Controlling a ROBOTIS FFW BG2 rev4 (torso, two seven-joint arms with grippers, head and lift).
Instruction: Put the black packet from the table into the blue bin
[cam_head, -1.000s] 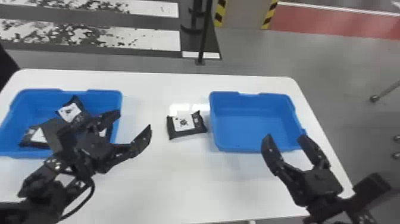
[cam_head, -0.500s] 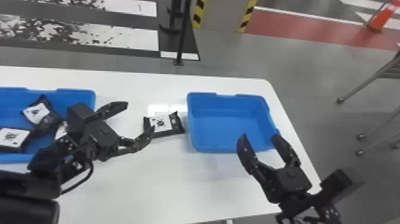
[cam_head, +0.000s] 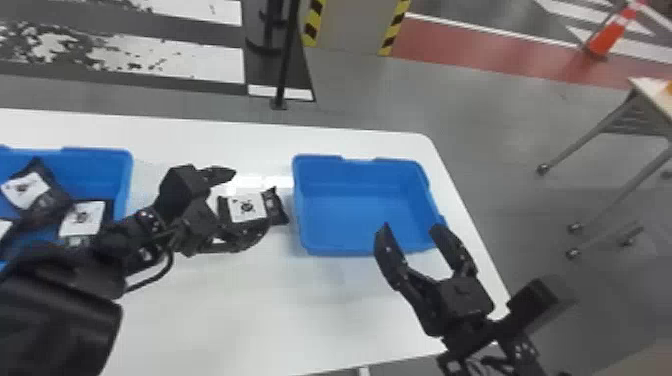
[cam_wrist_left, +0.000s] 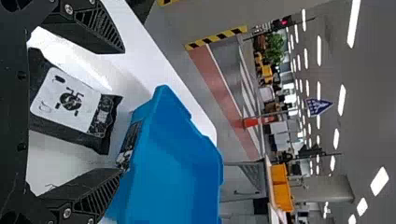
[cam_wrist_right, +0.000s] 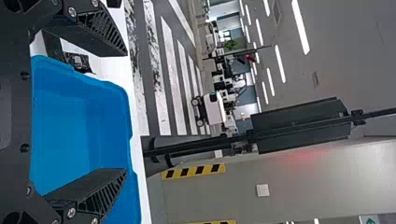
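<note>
On the white table, between two bins, lies the black packet (cam_head: 248, 207) with a white label. My left gripper (cam_head: 248, 202) is open around it in the head view, a finger on its far side and one on its near side. In the left wrist view the packet (cam_wrist_left: 70, 102) lies between the spread fingers of my left gripper (cam_wrist_left: 122, 112), close to the bin (cam_wrist_left: 173, 158). The blue bin (cam_head: 360, 220) on the right holds nothing. My right gripper (cam_head: 411, 235) is open at its near edge; the right wrist view shows this gripper (cam_wrist_right: 126, 112) over the bin (cam_wrist_right: 70, 135).
Another blue bin (cam_head: 127, 175) at the left of the table (cam_head: 240, 320) holds several similar packets (cam_head: 82, 220). Behind the table stands a black pole (cam_head: 286, 60). A second table (cam_head: 650, 95) is off to the right.
The head view has swung to the right. My left gripper has moved right from beside the left bin to around the packet, still open. The right gripper stays at the right bin's near edge.
</note>
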